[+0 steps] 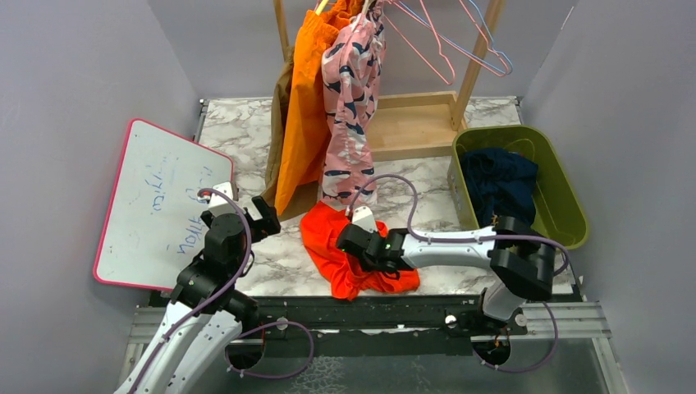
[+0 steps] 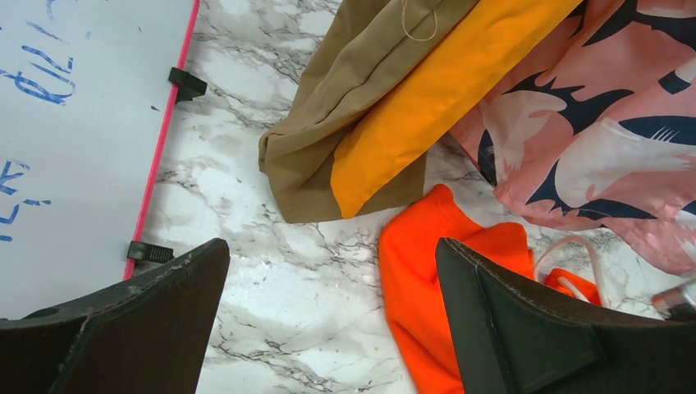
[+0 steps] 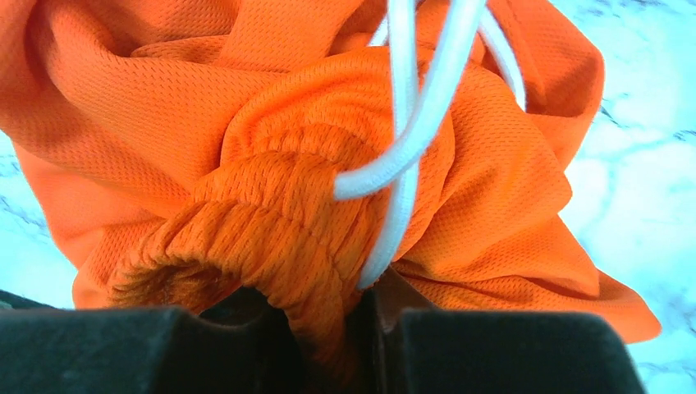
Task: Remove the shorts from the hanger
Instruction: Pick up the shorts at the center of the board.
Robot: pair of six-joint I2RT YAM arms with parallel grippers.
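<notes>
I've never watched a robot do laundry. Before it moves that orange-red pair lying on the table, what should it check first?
1. Grip: the right gripper pinches the waistband of the red-orange shorts: ok.
2. Off the hanger: that pair lies on the table: ok.
3. The white drawstring loops loose by the jaws and might snag: cannot tell.
4. The left gripper is open, empty and off to the side: ok.
5. The green bin holds navy shorts, with room left: ok.
6. The pink shorts hang close by. Whether they touch the held pair: cannot tell.
</notes>
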